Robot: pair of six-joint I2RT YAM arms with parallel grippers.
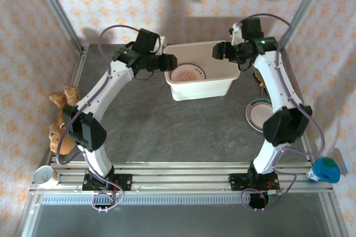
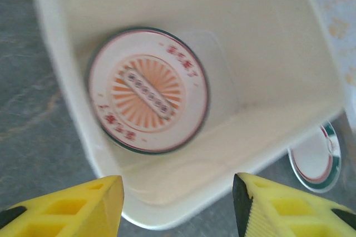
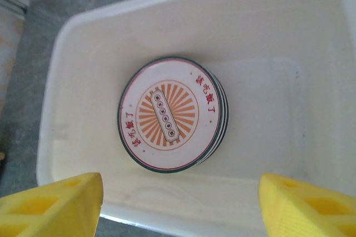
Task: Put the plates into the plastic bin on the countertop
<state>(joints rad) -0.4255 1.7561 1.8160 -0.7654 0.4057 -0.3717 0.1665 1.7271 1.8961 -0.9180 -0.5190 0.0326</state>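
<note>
Wrist views: stacked plates [image 3: 169, 113] lie inside the plastic bin [image 3: 67, 42], your right gripper [image 3: 181, 192] and left gripper [image 2: 178, 198] both part open, empty above it. One plate [image 1: 258, 113] on the desk [image 1: 167, 131] is left for you.

The left arm [image 1: 97, 95] and the right arm [image 1: 278, 87] are built alike: smooth white link shells joined by chunky black joint housings. A thin lilac cable [image 1: 105, 34] loops along each. Each stands on a black base [image 1: 105, 181]. The left claw [image 2: 178, 184] and the right claw [image 3: 181, 192] carry bright yellow fingers [image 3: 50, 206] with moulded rectangular pockets.
</note>
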